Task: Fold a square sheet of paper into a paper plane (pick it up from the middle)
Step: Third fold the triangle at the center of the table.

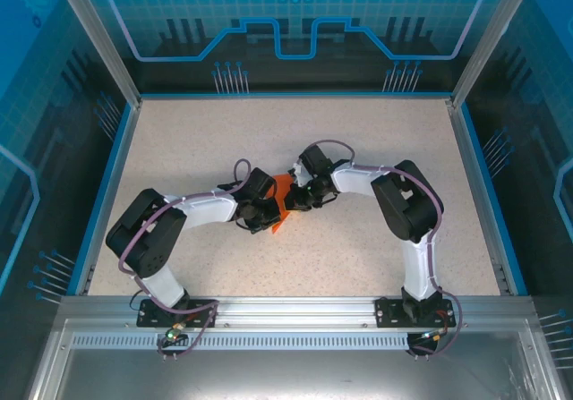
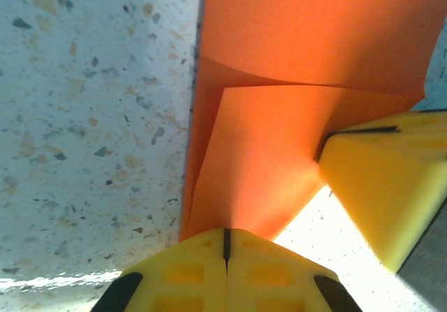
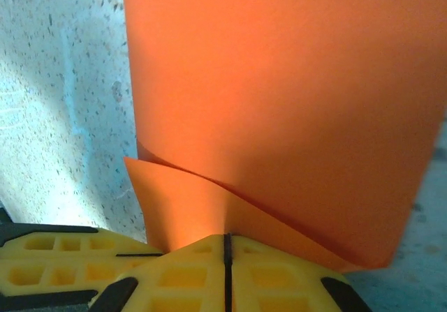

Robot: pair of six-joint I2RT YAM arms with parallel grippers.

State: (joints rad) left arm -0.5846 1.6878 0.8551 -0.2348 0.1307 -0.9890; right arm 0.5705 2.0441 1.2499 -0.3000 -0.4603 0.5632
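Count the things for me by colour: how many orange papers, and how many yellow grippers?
Orange paper: 1
Yellow grippers, the left gripper and the right gripper: 2
Total: 3

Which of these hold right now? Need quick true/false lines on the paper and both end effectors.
1. The sheet of paper is orange. True.
2. The left end effector is open, clear of the sheet. False: its fingers are shut on the sheet's edge.
3. The right end effector is shut on the sheet. True.
4. The sheet lies as one flat layer. False: it is folded over, with layers overlapping.
5. Both end effectors meet near the middle of the table. True.
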